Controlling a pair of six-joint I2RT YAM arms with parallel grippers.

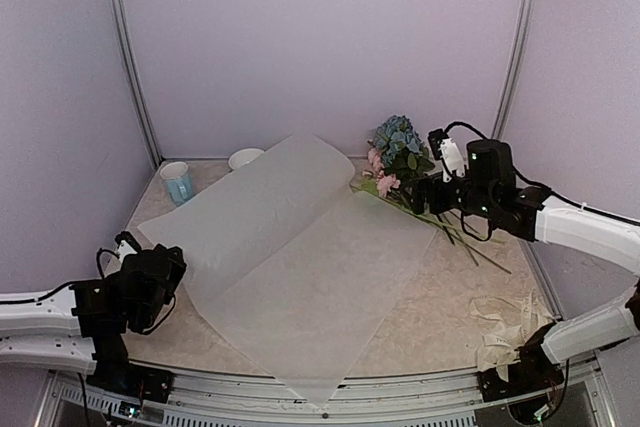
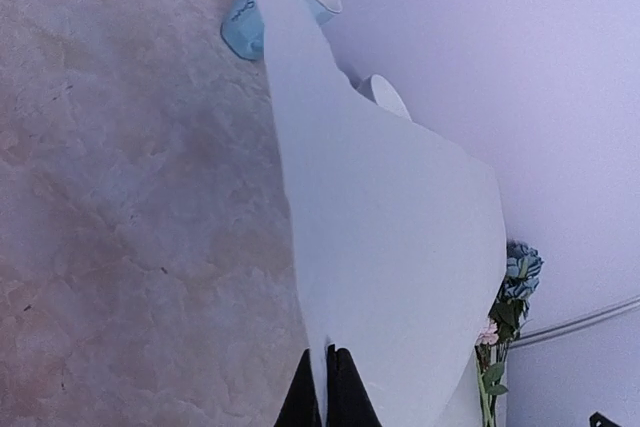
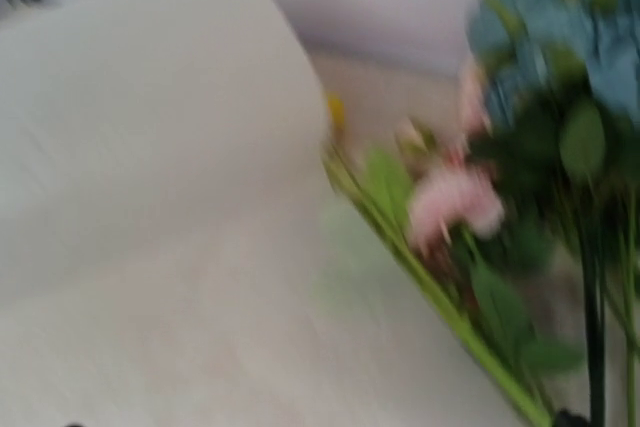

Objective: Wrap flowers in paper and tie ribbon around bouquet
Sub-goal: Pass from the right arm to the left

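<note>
White translucent paper (image 1: 290,267) lies spread across most of the beige marbled table (image 1: 450,297), one corner reaching over the near edge. A raised fold runs through its middle.

My left gripper (image 1: 176,265) is at the near left, at the sheet's left edge. In my left wrist view its two dark fingers (image 2: 345,402) are pressed fully together. The paper's edge runs right down into them, so I read it as pinched.

My right gripper (image 1: 433,195) hangs at the far right, just over the flowers (image 1: 400,152). My right wrist view is blurred, but its jaws stand wide open and hold no stalk.

The flowers lie just beside the paper's far right edge. Their blue and pink heads are toward the back wall, and their thin green stalks trail toward the near right.

The cream ribbon (image 1: 505,332) sits in a loose heap at the near right, well apart from the flowers.

At the far left stands a light blue cup (image 1: 178,183) with a white inside. Next to it is a white bowl (image 1: 243,158), partly hidden behind the paper. I cannot tell what either one holds.
</note>
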